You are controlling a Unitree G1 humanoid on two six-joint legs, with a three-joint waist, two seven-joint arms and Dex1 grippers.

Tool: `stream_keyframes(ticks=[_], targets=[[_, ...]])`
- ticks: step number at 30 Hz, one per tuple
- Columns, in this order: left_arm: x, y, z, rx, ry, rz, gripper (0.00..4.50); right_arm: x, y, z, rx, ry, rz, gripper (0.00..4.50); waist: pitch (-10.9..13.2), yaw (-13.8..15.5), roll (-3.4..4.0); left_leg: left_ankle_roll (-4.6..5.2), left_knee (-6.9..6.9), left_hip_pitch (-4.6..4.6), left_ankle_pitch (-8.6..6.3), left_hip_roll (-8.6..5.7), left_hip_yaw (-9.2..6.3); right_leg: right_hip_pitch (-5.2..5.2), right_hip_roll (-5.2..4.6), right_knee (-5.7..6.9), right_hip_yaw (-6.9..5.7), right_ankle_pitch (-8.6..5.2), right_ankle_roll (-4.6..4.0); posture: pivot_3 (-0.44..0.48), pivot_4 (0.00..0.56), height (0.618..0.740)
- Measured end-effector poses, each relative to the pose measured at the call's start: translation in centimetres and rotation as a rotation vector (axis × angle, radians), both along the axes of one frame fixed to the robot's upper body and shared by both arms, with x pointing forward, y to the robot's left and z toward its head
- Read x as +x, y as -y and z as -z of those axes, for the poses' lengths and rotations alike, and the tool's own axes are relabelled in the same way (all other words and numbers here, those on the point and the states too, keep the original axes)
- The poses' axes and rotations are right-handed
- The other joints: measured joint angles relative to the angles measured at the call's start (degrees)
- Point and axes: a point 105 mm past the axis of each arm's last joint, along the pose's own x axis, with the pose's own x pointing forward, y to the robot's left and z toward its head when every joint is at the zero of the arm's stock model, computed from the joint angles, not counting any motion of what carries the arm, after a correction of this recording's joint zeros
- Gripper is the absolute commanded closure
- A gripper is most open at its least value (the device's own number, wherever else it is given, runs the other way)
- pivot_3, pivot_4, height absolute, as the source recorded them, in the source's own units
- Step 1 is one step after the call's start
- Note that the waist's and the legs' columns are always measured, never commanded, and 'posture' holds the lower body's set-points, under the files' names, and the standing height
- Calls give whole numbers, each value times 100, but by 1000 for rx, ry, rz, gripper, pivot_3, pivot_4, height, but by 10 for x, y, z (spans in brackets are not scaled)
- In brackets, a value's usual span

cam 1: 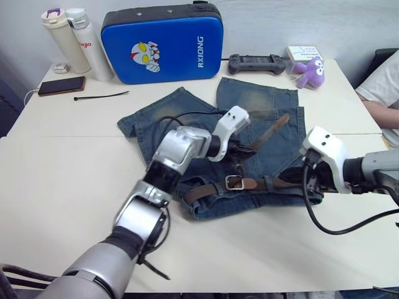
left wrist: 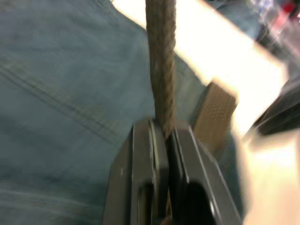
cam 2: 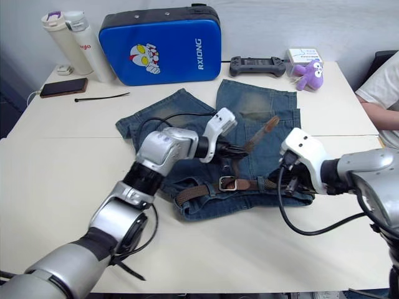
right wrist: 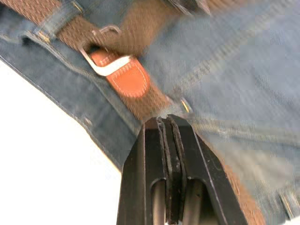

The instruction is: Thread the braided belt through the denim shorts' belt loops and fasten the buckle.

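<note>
The dark brown braided belt (cam 1: 262,138) lies along the waistband of the faded blue denim shorts (cam 1: 262,103) on the white worktop (cam 1: 56,174), its free tan-tipped end rising away from the waistband, up over the legs. My left pincer (cam 1: 244,149) is clamped on that free strap, just above the square silver buckle (cam 1: 234,182), so the strap's long axis runs away from me. My right pincer (right wrist: 168,123) is closed at the waistband beside the buckle; whether it pins belt or denim I cannot tell. I see no containers holding anything for the task.
</note>
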Motion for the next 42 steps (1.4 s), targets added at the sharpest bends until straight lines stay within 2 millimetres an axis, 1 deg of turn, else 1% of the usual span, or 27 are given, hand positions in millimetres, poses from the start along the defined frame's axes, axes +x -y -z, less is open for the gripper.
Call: stream_keyframes(ticks=[2,4,8,10,12,15,17,18,19,20,21,22,25,28,32,34,37,39,40,41,42], targets=[[-4,-6,3,63,121,45,4500,-4,-3,-3,1,28,-19,4457,0,26,0,7,3,-1,3,0,-1,1,-1,-1,0,0,-1,0,150,740],[-8,-8,2,90,204,81,4500,-11,-13,1,-4,39,-82,4457,0,39,0,15,9,-8,1,-1,-1,3,-3,-2,0,0,-1,0,150,740],[-2,-20,-4,131,329,78,4500,-21,-34,18,-57,84,-216,4457,0,42,0,34,33,-12,-10,-1,2,9,-3,4,0,0,0,0,150,740],[1,-27,-7,155,386,77,4500,-18,-42,26,-76,131,-240,4457,0,28,-1,40,46,-13,-13,-1,4,12,-4,6,2,0,0,0,150,740],[1,-28,-7,159,408,84,4500,-13,-45,27,-92,178,-244,4457,0,26,0,42,52,-12,-14,-1,7,12,-5,11,4,1,0,0,150,740],[1,-29,-3,161,400,82,4500,-1,-42,17,-121,274,-218,4457,0,24,-1,42,57,-12,-14,-1,6,12,-4,15,4,1,0,0,150,740],[2,-29,-3,162,402,80,4500,11,-39,3,-138,369,-211,4457,0,18,-1,41,58,-12,-14,-1,7,12,-3,17,4,1,0,0,150,740],[2,-29,-3,163,404,80,4500,18,-38,-8,-141,432,-205,4457,0,15,0,41,58,-12,-13,-1,8,12,-3,18,5,1,1,0,150,740],[2,-29,-3,164,406,80,4500,22,-38,-18,-136,476,-205,3843,0,13,0,41,58,-11,-13,-1,8,11,-2,20,5,1,0,0,150,740],[2,-28,-3,163,407,82,4500,24,-39,-27,-132,511,-205,3554,0,16,0,40,58,-11,-13,-1,7,11,-2,21,4,1,0,0,150,740],[2,-28,-3,163,409,82,4500,25,-40,-34,-133,539,-213,3122,0,18,0,40,58,-12,-13,1,5,11,-1,20,2,1,0,0,150,740],[2,-28,-3,163,411,83,4500,25,-41,-36,-141,553,-224,2663,0,20,0,40,58,-12,-13,1,5,12,-1,22,3,1,0,0,150,740],[2,-28,-2,169,414,81,4500,29,-37,-33,-212,568,-240,1218,0,23,0,43,61,-13,-14,0,8,12,-4,43,4,1,0,0,150,740],[2,-28,-2,170,415,81,4500,33,-34,-27,-268,555,-254,1218,0,23,0,44,65,-13,-14,0,9,12,-3,47,4,1,1,0,150,740],[2,-27,-2,169,417,83,4500,37,-32,-18,-298,532,-269,1218,0,13,0,44,67,-12,-14,0,11,11,-2,54,5,1,0,0,150,740],[2,-26,-2,169,417,85,4500,41,-29,-16,-310,526,-257,1593,0,10,0,43,68,-11,-14,1,11,10,-2,58,5,1,0,0,150,740],[2,-27,-3,169,420,84,4500,46,-27,-12,-304,516,-238,2810,0,15,0,43,73,-12,-13,1,11,10,-3,64,6,0,0,0,150,740],[3,-28,-3,169,418,82,4500,47,-27,-11,-303,512,-237,3704,0,18,0,43,74,-12,-13,1,11,10,-3,65,5,1,0,0,150,740],[4,-28,-2,168,415,80,4085,47,-28,-11,-304,515,-240,4244,0,19,0,43,74,-12,-13,1,11,10,-3,65,5,0,0,0,150,740],[4,-28,-2,167,412,79,3650,47,-28,-11,-306,519,-245,4491,0,19,0,43,75,-12,-13,1,11,10,-3,65,5,0,0,0,150,740],[5,-29,-3,156,405,74,3351,47,-28,-11,-307,522,-246,4500,0,18,0,43,75,-12,-13,1,11,10,-3,66,5,0,0,0,150,740]])
